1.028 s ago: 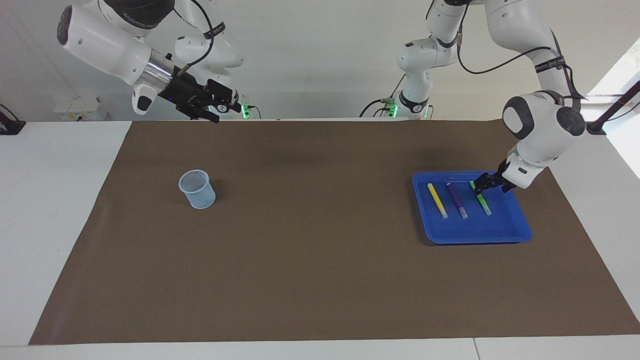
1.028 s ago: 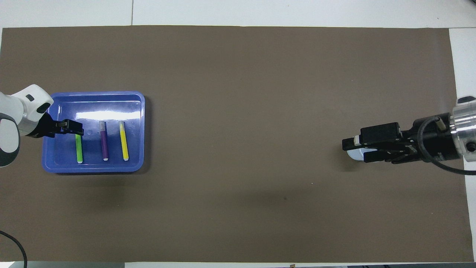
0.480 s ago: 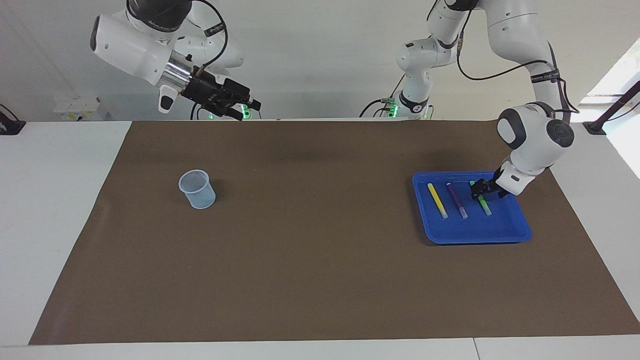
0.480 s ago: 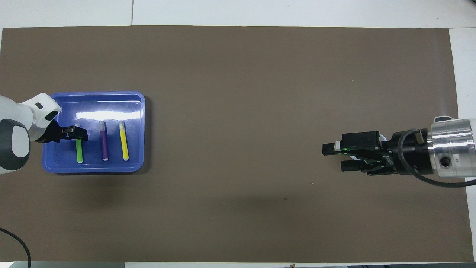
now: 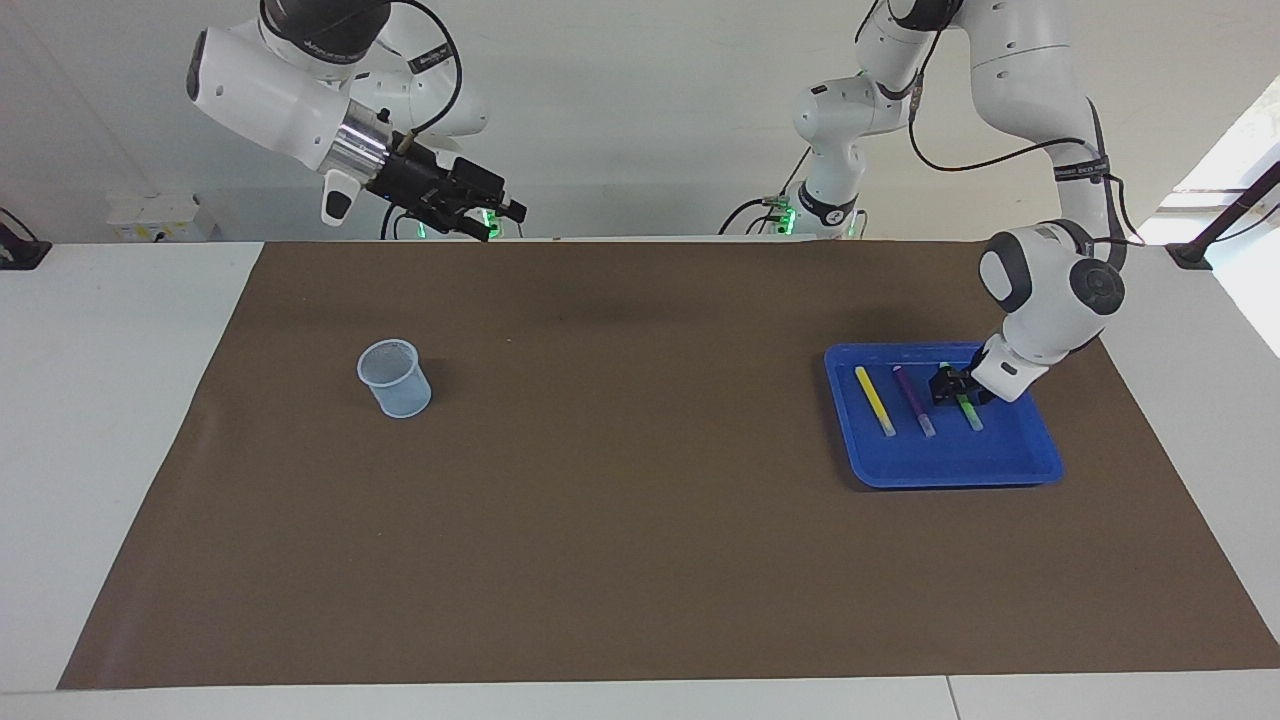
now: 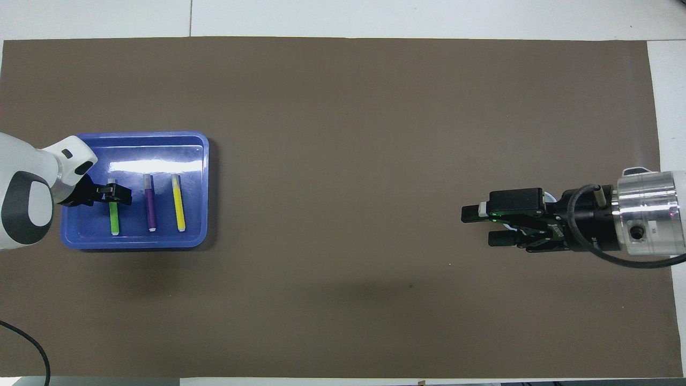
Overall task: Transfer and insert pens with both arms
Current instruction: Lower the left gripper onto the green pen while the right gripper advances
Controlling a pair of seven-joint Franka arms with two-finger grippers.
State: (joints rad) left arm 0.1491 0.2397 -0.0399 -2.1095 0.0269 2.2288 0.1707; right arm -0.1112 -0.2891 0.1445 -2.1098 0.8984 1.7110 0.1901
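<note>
I see a blue tray (image 5: 1010, 465) with a yellow pen (image 5: 874, 398), a purple pen (image 5: 913, 397) and a green pen (image 5: 968, 410), all pale-capped. Cup (image 5: 395, 378) is translucent pale blue plastic. Mat (image 5: 640, 560) is plain brown on a white surface (image 5: 100, 400). Arms white, both hands black: left hand (image 5: 947, 385), right hand (image 5: 497, 217).

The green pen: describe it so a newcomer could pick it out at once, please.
Find the blue tray at the left arm's end of the brown mat. Three pens lie side by side in it; the green pen is the outermost, beside the purple pen, with the yellow pen past that. Only it has the left gripper down over it.
</note>
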